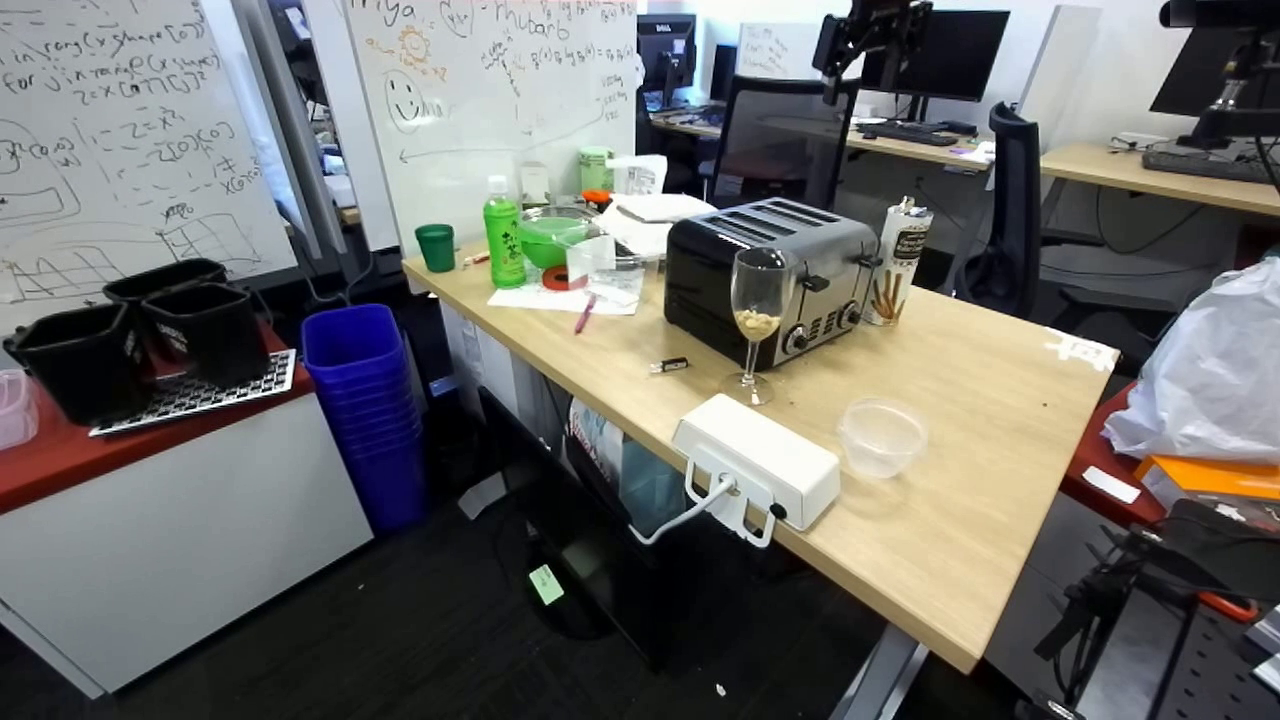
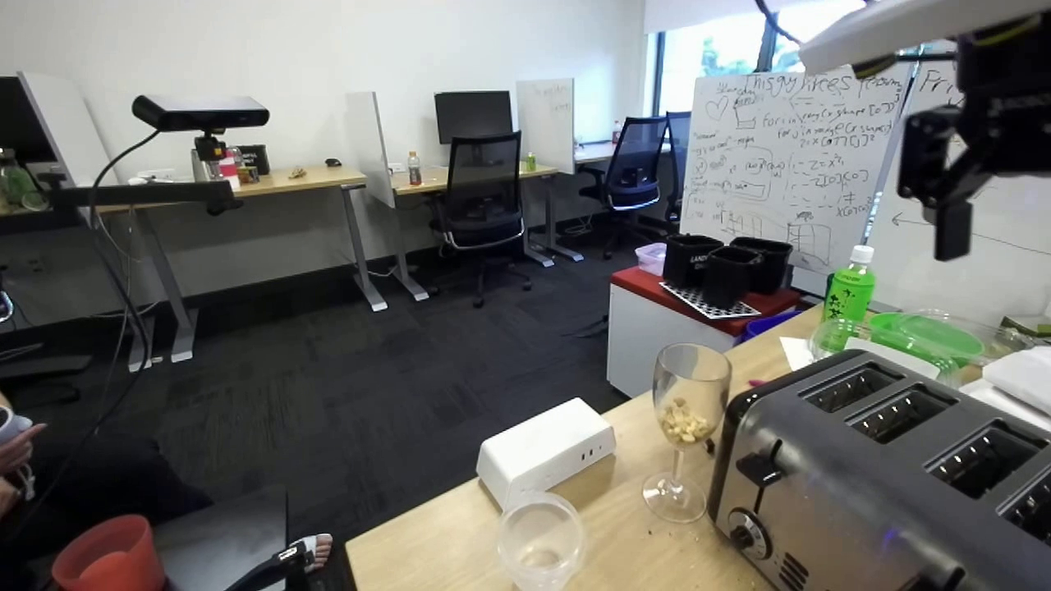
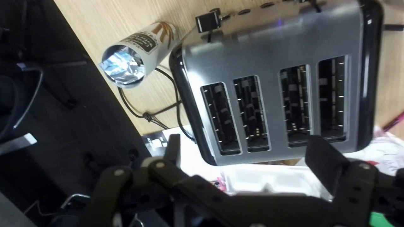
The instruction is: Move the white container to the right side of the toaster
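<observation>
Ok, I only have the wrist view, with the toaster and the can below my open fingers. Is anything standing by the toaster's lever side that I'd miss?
Observer: Yes, a stemmed glass stands near a corner of the toaster, on the lever side.
Operator: Is it empty?
Observer: No, small pale pieces lie in its bowl.
Operator: And past it, away from the toaster?
Observer: A white box sits at the edge of the table.

Black tool (image 3: 248,153) aloft, fingers (image 3: 325,164) wide apart
</observation>
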